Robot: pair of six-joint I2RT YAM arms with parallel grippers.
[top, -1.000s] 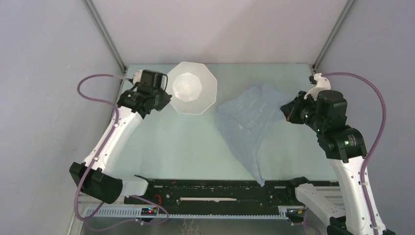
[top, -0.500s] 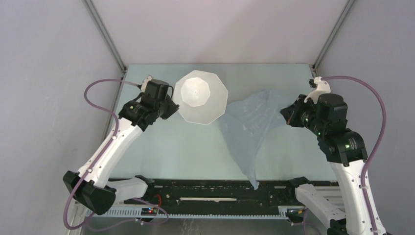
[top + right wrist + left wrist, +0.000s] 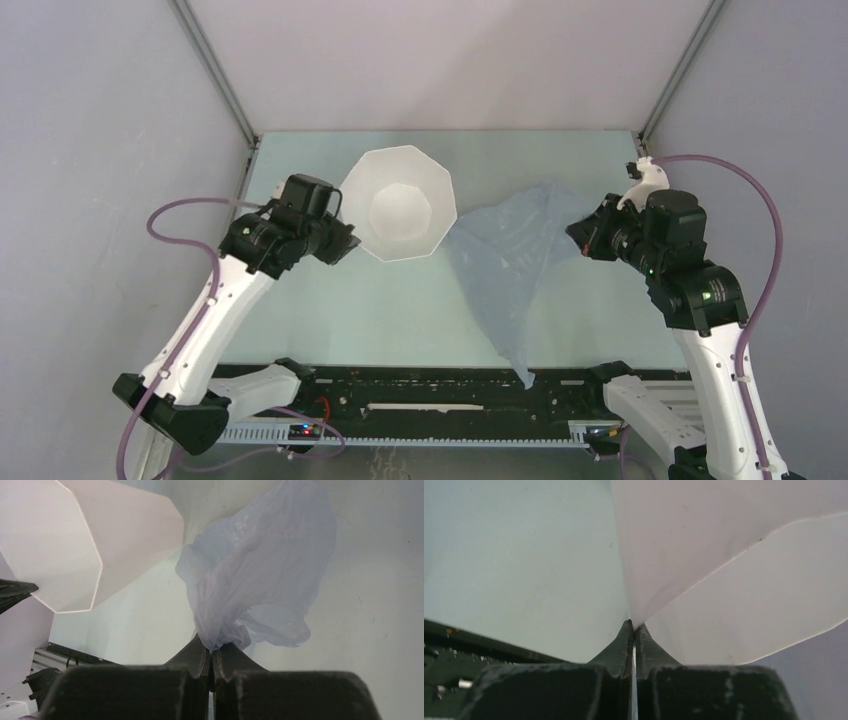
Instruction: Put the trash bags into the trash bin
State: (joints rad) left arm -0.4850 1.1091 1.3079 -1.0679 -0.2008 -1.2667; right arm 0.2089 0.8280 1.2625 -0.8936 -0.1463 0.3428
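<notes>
The translucent white faceted trash bin [image 3: 401,215] is tilted, its open mouth facing up and right. My left gripper [image 3: 345,240] is shut on the bin's left rim; in the left wrist view the rim [image 3: 664,570] runs between the closed fingertips [image 3: 633,626]. The pale blue trash bag [image 3: 510,265] hangs to the right of the bin, its tail trailing down to the near edge. My right gripper [image 3: 578,232] is shut on the bag's upper right corner. In the right wrist view the bag [image 3: 260,575] bunches out of the closed gripper [image 3: 212,650], with the bin [image 3: 75,545] at the left.
The pale green table [image 3: 330,320] is walled by grey panels at the left, back and right. A black rail [image 3: 440,390] runs along the near edge, where the bag's tail ends.
My left gripper has moved the bin nearer and tipped its mouth away from the bag. My right gripper has barely moved, and the bag looks much the same.
</notes>
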